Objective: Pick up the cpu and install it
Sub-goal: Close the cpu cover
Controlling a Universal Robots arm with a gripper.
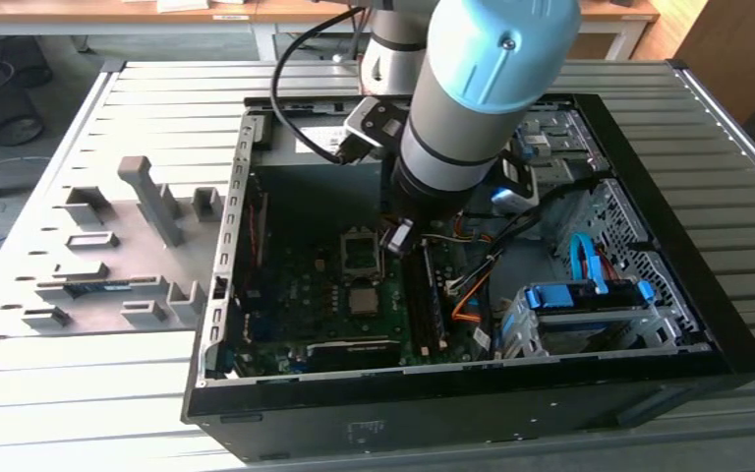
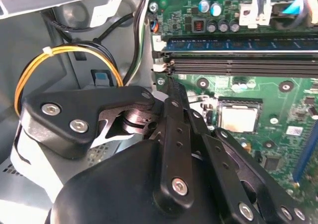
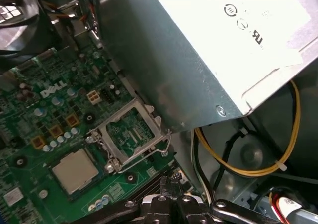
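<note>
The cpu (image 3: 74, 169) is a small grey-silver square lying flat on the green motherboard, in its socket, beside the socket's open metal frame. In the exterior view the cpu (image 1: 367, 300) sits just nearer the camera than the open frame. My gripper (image 1: 397, 239) hangs inside the case by the frame's right side in that view, above the board. Its black fingers (image 3: 171, 180) stand shut together with nothing between them. In the second wrist view the cpu (image 2: 240, 118) lies beyond the gripper (image 2: 173, 87), apart from it.
A big grey power supply box (image 3: 223, 35) with a white label hangs close over the socket's frame. Memory slots (image 2: 238, 65) run beside the gripper. Yellow and black cables (image 3: 278, 149) loop by the case wall. A blue drive cage (image 1: 588, 305) and a grey fixture block (image 1: 115, 246) flank the board.
</note>
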